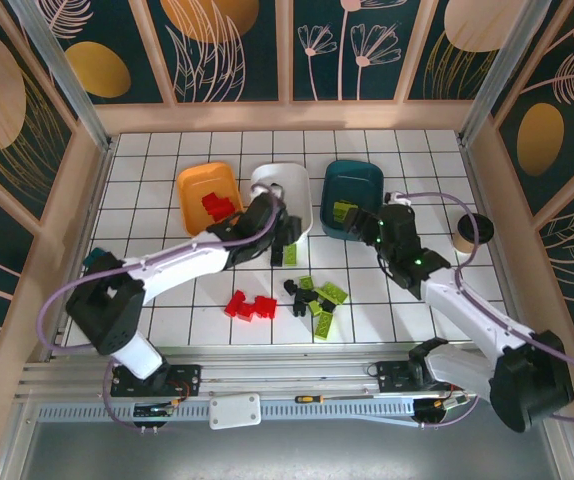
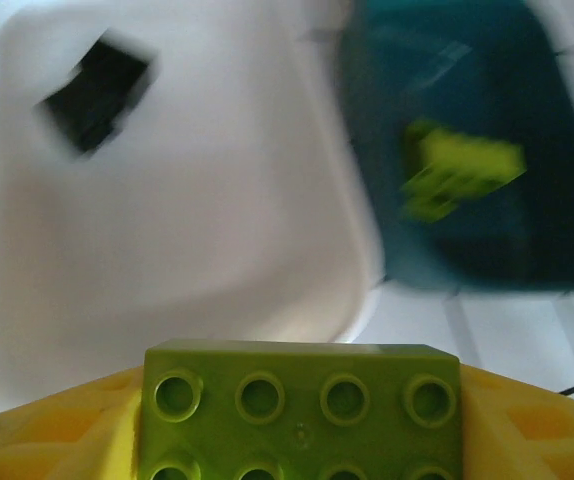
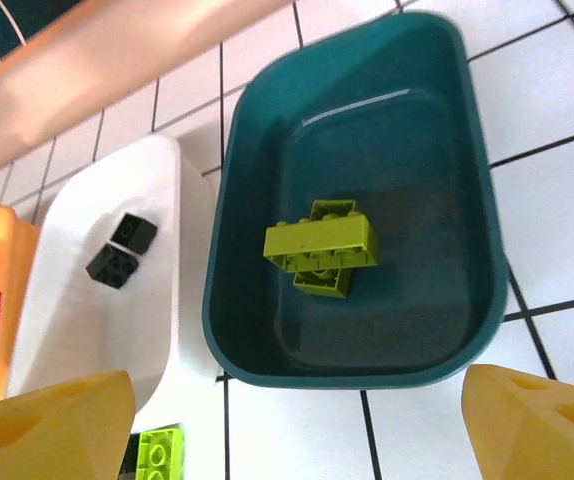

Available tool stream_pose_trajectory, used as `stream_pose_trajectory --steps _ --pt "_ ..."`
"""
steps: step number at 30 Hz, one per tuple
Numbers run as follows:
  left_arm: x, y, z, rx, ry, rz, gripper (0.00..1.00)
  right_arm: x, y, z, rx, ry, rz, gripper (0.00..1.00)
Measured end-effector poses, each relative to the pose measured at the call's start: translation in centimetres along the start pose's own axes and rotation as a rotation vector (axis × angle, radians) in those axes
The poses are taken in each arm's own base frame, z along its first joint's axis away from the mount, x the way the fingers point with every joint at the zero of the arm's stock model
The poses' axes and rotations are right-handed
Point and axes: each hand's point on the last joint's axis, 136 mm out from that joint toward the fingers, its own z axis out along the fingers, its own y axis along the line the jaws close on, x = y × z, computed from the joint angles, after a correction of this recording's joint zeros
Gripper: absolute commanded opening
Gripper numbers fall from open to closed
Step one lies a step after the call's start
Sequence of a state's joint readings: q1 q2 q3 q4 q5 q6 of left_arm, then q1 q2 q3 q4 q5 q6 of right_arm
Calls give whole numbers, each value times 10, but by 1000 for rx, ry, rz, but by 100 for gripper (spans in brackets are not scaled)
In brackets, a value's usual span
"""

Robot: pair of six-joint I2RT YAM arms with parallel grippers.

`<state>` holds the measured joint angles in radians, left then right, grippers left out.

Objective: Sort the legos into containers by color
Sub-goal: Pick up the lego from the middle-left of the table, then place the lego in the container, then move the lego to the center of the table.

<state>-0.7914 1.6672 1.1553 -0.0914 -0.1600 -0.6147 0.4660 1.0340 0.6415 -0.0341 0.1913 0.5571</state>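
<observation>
My left gripper (image 1: 285, 248) is shut on a lime green lego (image 2: 302, 410), just in front of the white container (image 1: 297, 215). That container holds black legos (image 3: 122, 250). The orange container (image 1: 192, 205) holds red legos (image 1: 217, 205). Lime green legos (image 3: 322, 245) lie in the dark teal container (image 3: 357, 130). My right gripper (image 3: 297, 440) hangs open above the teal container's near edge, nothing between its yellow fingers (image 3: 47, 430). Loose red legos (image 1: 250, 305) and a mix of green and black legos (image 1: 317, 295) lie on the tiles in front.
A paper cup with a black lid (image 1: 464, 232) stands at the right of the table. A small teal block (image 1: 92, 260) sits at the left edge. Wooden walls (image 1: 287, 117) ring the tiled table. A screwdriver (image 1: 307, 399) lies on the front rail.
</observation>
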Motion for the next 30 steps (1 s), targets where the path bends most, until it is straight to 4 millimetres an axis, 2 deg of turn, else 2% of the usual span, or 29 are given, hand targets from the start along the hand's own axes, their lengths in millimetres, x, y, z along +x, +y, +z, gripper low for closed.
stream_pose_trajectory --steps 3,5,8,11,12,14,17,21,24,27,30 --pt "-25 -37 24 76 -19 13 56 -15 2 -19 -25 -72 23 85" --pt "-33 -52 43 105 -17 20 56 -26 5 -31 -48 -119 37 85" --pt "-39 -71 73 138 -2 29 57 -38 7 -45 -70 -168 50 85" --pt "-37 -83 103 160 19 31 59 -39 8 -47 -73 -175 52 85" --pt "-36 -86 111 168 27 31 63 -39 7 -46 -71 -172 51 86" --pt "-34 -92 127 184 42 27 76 -36 6 -45 -67 -165 50 86" --pt "-31 -98 139 202 61 20 90 -32 4 -44 -57 -149 46 86" --pt "-39 -106 135 225 55 12 96 -28 2 -43 -52 -132 50 86" --pt "-52 -112 122 239 27 8 99 -23 2 -42 -61 -112 49 86" --pt "-66 -113 92 252 -15 4 99 -15 3 -39 -74 -81 43 85" --pt "-79 -105 44 257 -76 -3 99 -2 5 -33 -91 -27 35 84"
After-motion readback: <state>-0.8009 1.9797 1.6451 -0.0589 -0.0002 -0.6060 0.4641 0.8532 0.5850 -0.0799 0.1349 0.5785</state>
